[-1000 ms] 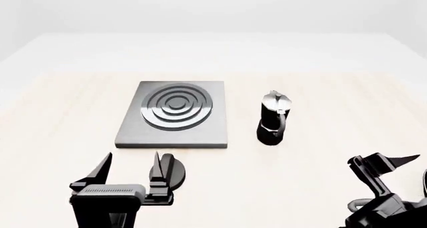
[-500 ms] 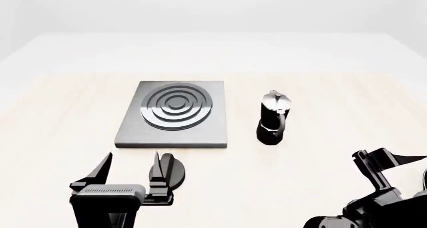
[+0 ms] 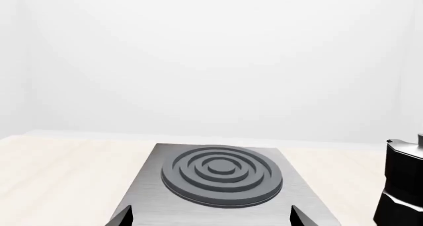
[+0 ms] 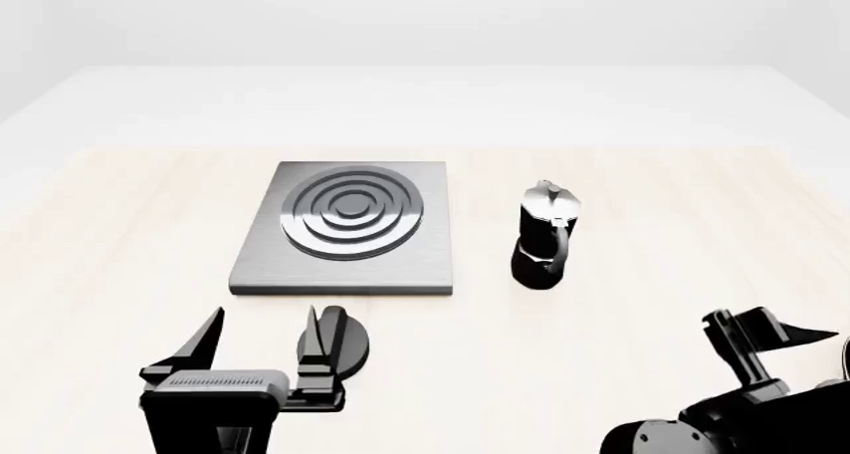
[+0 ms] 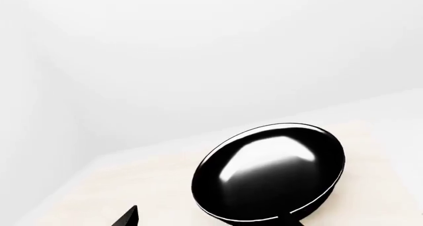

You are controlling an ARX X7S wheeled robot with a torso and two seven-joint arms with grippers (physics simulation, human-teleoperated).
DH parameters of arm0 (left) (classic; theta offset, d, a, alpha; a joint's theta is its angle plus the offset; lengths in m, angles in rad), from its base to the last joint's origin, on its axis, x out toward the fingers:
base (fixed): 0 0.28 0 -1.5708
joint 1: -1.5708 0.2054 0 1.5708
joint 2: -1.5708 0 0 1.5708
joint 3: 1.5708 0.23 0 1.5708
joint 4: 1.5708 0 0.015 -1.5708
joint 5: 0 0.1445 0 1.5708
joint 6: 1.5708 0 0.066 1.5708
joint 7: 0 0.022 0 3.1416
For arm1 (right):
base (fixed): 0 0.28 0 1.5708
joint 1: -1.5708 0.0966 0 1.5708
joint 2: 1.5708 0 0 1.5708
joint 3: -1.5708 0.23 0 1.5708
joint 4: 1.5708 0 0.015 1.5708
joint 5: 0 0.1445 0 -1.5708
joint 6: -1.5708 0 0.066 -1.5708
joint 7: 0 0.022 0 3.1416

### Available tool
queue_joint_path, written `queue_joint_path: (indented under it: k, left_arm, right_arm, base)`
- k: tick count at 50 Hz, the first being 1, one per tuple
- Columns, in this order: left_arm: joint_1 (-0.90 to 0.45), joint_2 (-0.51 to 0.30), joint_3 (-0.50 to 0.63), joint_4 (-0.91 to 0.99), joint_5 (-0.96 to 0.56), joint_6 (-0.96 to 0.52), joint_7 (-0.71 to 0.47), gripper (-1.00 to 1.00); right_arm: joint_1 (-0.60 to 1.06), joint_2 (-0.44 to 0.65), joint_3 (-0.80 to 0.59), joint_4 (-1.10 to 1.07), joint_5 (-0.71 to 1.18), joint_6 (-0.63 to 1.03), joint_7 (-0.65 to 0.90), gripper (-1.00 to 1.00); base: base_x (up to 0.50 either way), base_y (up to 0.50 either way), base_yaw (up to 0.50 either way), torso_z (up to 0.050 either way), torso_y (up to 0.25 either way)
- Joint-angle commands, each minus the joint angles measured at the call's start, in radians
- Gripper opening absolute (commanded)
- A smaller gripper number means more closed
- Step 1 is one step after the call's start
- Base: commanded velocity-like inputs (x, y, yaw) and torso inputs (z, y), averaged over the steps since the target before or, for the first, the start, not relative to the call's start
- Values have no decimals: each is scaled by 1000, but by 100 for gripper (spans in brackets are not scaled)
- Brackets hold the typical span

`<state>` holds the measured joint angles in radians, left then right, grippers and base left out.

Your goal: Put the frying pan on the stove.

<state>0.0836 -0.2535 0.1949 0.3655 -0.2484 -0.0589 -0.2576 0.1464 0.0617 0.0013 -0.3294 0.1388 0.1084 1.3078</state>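
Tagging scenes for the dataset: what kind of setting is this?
Looks like a bare simulated kitchen tabletop. A grey stove slab with burner rings and a moka pot stand on a pale wooden table; the right wrist view shows a glossy black frying pan. Walls are plain white.

Moka pot (image 4: 544, 236), knob (image 4: 340, 340), table (image 4: 119, 245)

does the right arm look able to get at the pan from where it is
Probably yes. The right wrist view shows the pan lying just ahead of the right hand on bare table, with nothing between them. The handle barely shows at the frame edge, so the grip point is unclear. The hand's fingers look open.
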Motion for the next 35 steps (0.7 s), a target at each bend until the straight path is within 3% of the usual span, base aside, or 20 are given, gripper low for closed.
queue_joint_path:
  k: [1,18,35]
  left_arm:
    - [-1,-4,4,-8,-4,7,-4,100]
    - [-8,-12,11,-6,-7,1,-11,100]
    - [-4,-16,12,-18,-15,17,-15,100]
  right_arm:
    - [10,4,5,51,24,-11,31,100]
    - [70,32,-22,121,-26,102,89,100]
    - [94,25,-5,237,39,54,61,100]
  base:
    - [0,0,0,0,0]
    - [0,0,0,0,0]
    - [0,0,0,0,0]
